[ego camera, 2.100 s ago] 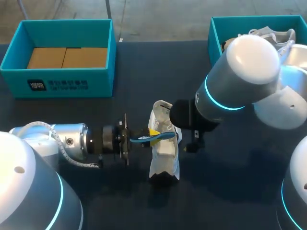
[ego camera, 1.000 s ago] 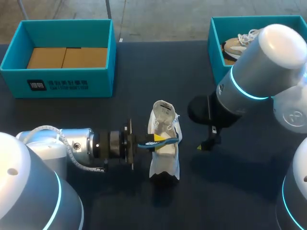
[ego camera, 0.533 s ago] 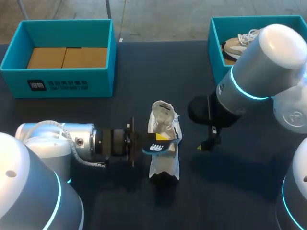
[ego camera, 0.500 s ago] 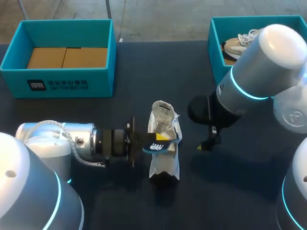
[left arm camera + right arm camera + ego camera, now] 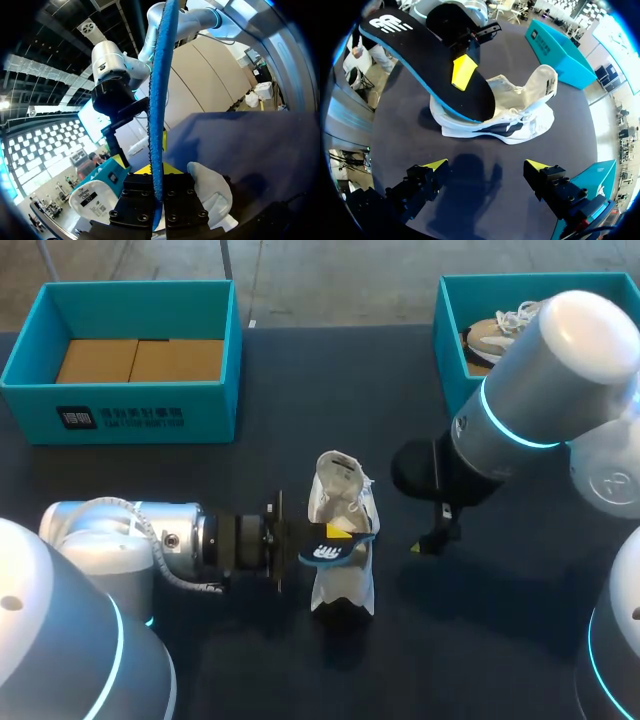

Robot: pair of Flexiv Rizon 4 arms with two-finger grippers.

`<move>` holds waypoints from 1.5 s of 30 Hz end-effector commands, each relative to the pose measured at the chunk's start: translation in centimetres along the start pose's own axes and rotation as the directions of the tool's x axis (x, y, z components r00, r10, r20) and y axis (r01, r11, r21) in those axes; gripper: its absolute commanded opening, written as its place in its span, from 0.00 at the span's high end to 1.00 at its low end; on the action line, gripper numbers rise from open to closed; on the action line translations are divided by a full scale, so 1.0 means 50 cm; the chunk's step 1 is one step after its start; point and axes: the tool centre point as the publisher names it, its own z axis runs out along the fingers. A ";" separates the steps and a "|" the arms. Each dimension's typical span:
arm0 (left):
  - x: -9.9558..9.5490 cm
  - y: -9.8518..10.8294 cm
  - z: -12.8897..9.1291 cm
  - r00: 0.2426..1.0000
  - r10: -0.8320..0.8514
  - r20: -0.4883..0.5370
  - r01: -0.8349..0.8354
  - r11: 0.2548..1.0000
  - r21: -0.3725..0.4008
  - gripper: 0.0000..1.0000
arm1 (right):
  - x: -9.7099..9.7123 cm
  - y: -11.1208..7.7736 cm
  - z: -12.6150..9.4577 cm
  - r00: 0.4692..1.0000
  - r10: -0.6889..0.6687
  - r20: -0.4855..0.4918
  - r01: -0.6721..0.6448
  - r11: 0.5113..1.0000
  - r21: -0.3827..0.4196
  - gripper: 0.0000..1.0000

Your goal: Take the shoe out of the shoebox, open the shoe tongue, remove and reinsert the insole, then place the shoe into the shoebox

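Note:
A white shoe [image 5: 343, 575] lies on the dark table, toe toward the far side. My left gripper [image 5: 336, 534] is over its opening, shut on a black insole [image 5: 324, 553] with a blue edge, holding it above the shoe. In the left wrist view the insole [image 5: 160, 90] stands edge-on between the fingers, with the shoe [image 5: 212, 192] beneath. My right gripper [image 5: 438, 537] hangs open to the right of the shoe, holding nothing. Its view shows the insole [image 5: 420, 60] lifted over the shoe [image 5: 525, 112], with a yellow fingertip [image 5: 463, 70] of the left gripper on it.
A teal shoebox [image 5: 130, 415] with a cardboard base stands at the far left. Another teal shoebox [image 5: 448, 310] at the far right holds a beige shoe [image 5: 492, 337]. My right arm's bulk hangs over the table's right side.
The left gripper has turned and come down, so the insole's printed black face now shows above the shoe. The right arm pulled away to the right earlier and has since kept still.

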 end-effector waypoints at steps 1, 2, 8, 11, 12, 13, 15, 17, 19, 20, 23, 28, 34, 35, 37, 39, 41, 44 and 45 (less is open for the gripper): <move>-0.003 0.019 0.009 1.000 -0.001 -0.009 0.001 1.000 -0.006 1.00 | 0.001 -0.001 0.003 1.000 -0.001 0.001 0.001 1.000 -0.002 0.00; -0.003 0.023 0.009 1.000 0.000 -0.009 0.000 1.000 -0.007 1.00 | 0.001 -0.001 0.003 1.000 -0.001 0.001 0.001 1.000 -0.002 0.00; -0.004 0.045 0.010 0.999 0.015 -0.037 -0.016 1.000 -0.022 1.00 | 0.001 -0.001 0.003 1.000 -0.001 0.001 0.001 1.000 -0.002 0.00; -0.004 0.056 0.007 0.999 0.012 -0.031 -0.012 1.000 -0.027 1.00 | 0.001 -0.001 0.003 1.000 -0.001 0.001 0.001 1.000 -0.002 0.00; -0.003 0.061 0.005 0.999 0.010 -0.031 -0.011 0.999 -0.034 1.00 | 0.001 -0.001 0.003 1.000 -0.001 0.001 0.001 1.000 -0.002 0.00; -0.001 0.067 0.003 1.000 0.003 -0.031 -0.005 0.999 -0.041 1.00 | 0.001 -0.001 0.003 1.000 -0.001 0.001 0.001 1.000 -0.002 0.00; -0.001 0.072 0.001 1.000 -0.003 -0.026 0.002 0.999 -0.046 1.00 | 0.001 -0.001 0.003 1.000 -0.001 0.001 0.001 1.000 -0.002 0.00; 0.000 0.073 0.000 1.000 -0.007 -0.024 0.006 0.999 -0.049 1.00 | 0.001 -0.001 0.003 1.000 -0.001 0.001 0.001 1.000 -0.002 0.00; -0.001 0.073 -0.001 1.000 -0.011 -0.019 0.010 0.998 -0.057 1.00 | 0.001 -0.001 0.003 1.000 -0.001 0.001 0.001 1.000 -0.002 0.00; -0.002 0.072 -0.002 1.000 -0.011 -0.015 0.010 0.998 -0.058 0.95 | 0.001 -0.001 0.003 1.000 -0.001 0.001 0.001 1.000 -0.002 0.00; -0.005 0.062 -0.003 1.000 -0.015 -0.004 0.015 0.999 -0.052 0.35 | 0.001 -0.001 0.003 1.000 -0.001 0.001 0.001 1.000 -0.002 0.00; -0.008 0.042 -0.003 1.000 -0.005 0.010 0.006 0.999 -0.034 0.53 | 0.001 -0.001 0.003 1.000 -0.001 0.001 0.001 1.000 -0.002 0.00; -0.007 0.018 -0.008 1.000 0.012 0.020 -0.011 1.000 -0.019 0.59 | 0.001 -0.001 0.003 1.000 -0.001 0.001 0.001 1.000 -0.002 0.00; -0.006 0.015 -0.009 1.000 0.013 0.024 -0.013 1.000 -0.016 0.61 | 0.001 -0.001 0.003 1.000 -0.001 0.001 0.001 1.000 -0.002 0.00; -0.002 0.008 -0.013 1.000 0.015 0.027 -0.014 1.000 -0.016 0.64 | 0.001 -0.001 0.003 1.000 -0.001 0.001 0.001 1.000 -0.002 0.00; 0.003 0.004 -0.016 0.999 0.015 0.030 -0.014 1.000 -0.015 0.69 | 0.001 -0.001 0.003 1.000 -0.001 0.001 0.001 1.000 -0.002 0.00; 0.006 0.001 -0.019 0.999 0.014 0.035 -0.013 1.000 -0.015 0.87 | 0.001 -0.001 0.003 1.000 -0.001 0.001 0.001 1.000 -0.002 0.00; 0.011 0.002 -0.023 0.999 0.011 0.037 -0.011 1.000 -0.014 1.00 | 0.001 -0.001 0.003 1.000 -0.001 0.001 0.001 1.000 -0.002 0.00; 0.013 0.005 -0.024 0.999 0.006 0.032 -0.005 1.000 -0.012 1.00 | 0.001 -0.001 0.003 1.000 -0.001 0.001 0.001 1.000 -0.002 0.00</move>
